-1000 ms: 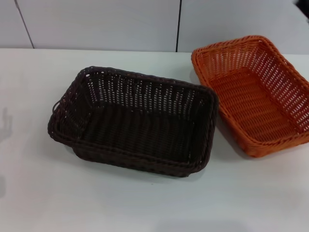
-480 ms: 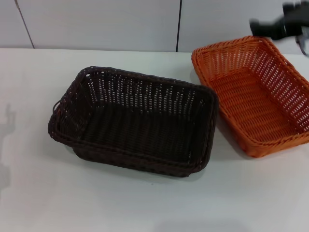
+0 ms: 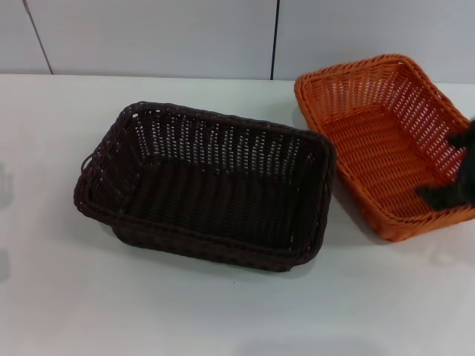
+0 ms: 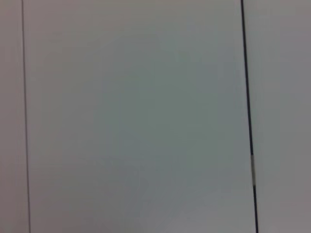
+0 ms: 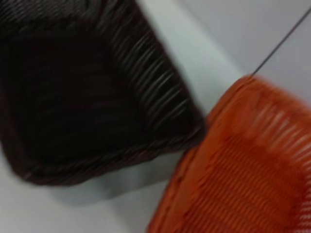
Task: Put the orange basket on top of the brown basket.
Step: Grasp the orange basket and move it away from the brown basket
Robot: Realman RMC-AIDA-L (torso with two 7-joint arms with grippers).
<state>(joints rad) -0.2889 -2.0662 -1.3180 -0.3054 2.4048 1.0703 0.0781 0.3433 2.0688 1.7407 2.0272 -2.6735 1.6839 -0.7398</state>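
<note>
Fingers spread wide, our right gripper (image 3: pixel 454 167) hangs at three o'clock over the near right corner of the orange basket (image 3: pixel 386 141), which sits on the white table (image 3: pixel 223 311) just beside the brown basket (image 3: pixel 204 185).
</note>
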